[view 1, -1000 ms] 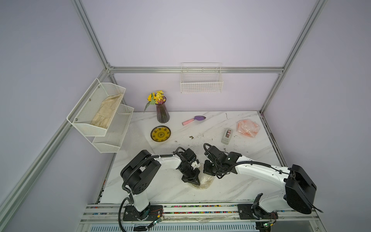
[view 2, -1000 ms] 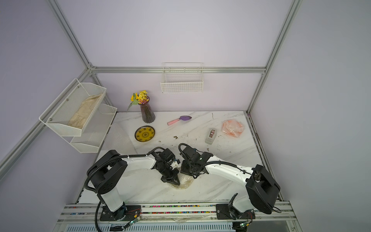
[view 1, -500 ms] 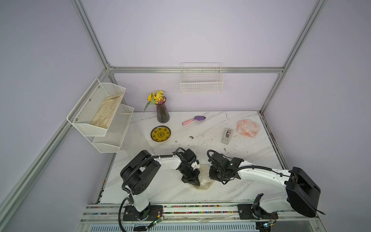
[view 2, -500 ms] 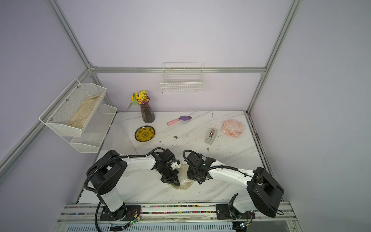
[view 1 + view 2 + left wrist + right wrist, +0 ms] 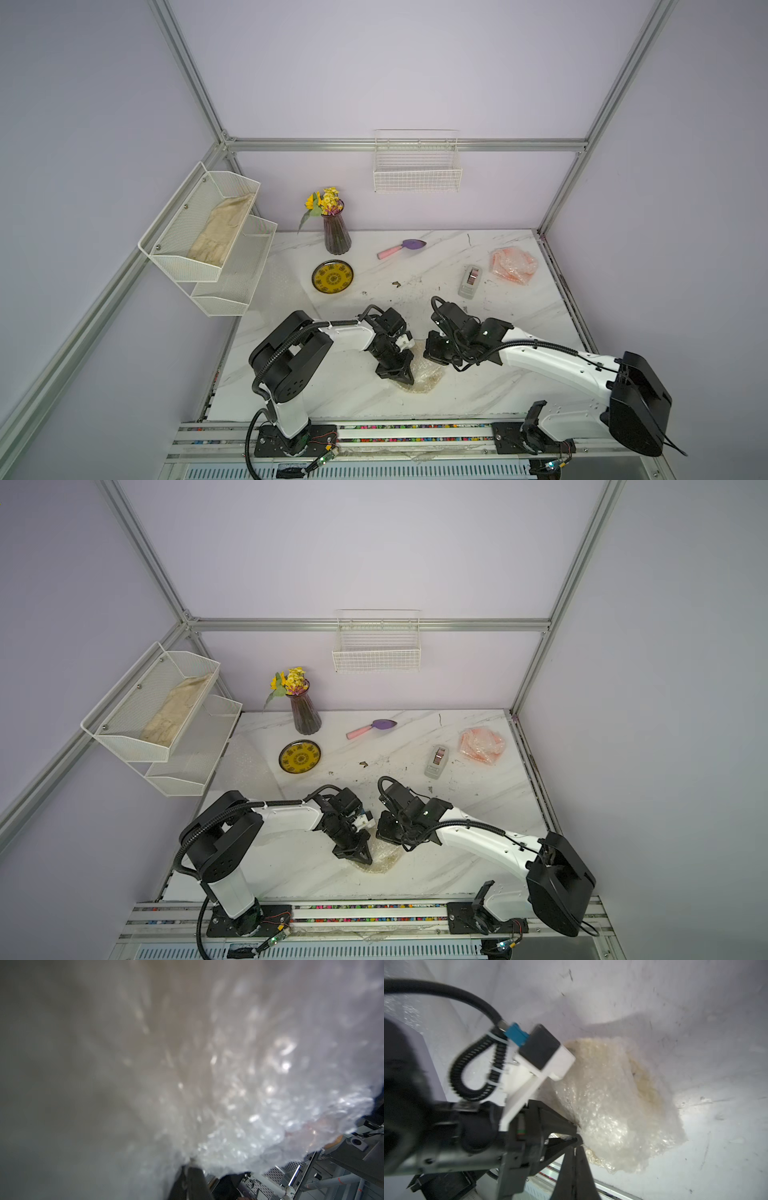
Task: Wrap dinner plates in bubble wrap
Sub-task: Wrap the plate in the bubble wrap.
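The marble surface [image 5: 519,332] fills the lower middle of both top views, and a white mesh rack [image 5: 178,266] hangs at middle left. Low in the centre, both arms meet over a crumpled bundle of bubble wrap [image 5: 428,376]. It looks yellowish inside, but what it covers cannot be told. The left pincer [image 5: 576,1138] is clenched on that bundle's edge. The right pincer [image 5: 576,1150] is clenched too, its tips just beside the same edge; whether it nips any film cannot be told. At right centre lies an orange wrapped bundle [image 5: 513,265]. Left of centre the yellow plate [image 5: 333,277] lies bare. A grey tape dispenser [image 5: 469,281] sits between them, near the orange bundle.
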`<state>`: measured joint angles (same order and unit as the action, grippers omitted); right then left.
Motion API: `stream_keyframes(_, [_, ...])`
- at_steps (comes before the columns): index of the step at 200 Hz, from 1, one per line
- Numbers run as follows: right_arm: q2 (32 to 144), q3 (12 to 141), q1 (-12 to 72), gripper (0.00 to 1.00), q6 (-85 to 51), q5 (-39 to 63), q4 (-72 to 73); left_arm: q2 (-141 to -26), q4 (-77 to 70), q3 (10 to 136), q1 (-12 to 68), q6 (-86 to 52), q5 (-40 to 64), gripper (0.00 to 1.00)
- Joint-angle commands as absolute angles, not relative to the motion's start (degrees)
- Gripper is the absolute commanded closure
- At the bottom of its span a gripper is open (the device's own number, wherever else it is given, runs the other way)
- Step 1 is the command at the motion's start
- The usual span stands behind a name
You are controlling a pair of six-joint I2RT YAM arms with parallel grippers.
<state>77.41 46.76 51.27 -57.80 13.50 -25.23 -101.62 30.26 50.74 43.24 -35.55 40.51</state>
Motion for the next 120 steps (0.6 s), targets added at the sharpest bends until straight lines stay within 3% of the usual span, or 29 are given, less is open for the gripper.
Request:
stream_keyframes(1, [80.57,40.17,51.22,1.0,-62.72,16.03,-19.17,-104.82,38.99,45.97,43.07,-38.36,26.63,1.0])
stream_keyframes(30, [83.58,37.38,51.0,1.0,-60.65,10.78,-23.64,-101.85,39.24,45.45,43.04,-39.33,26.73,0.97])
stream_keyframes(79, [85.37,39.0,50.8,1.0,-53.01,7.79,-26.74,-86.09,51.4,54.46,41.94,-40.72,23.25,0.67])
stream_keyframes(120, [87.09,40.61,50.8,1.0,-45.84,9.99,-25.92,-87.45,59.2,70.29,37.69,-36.53,21.51,0.66])
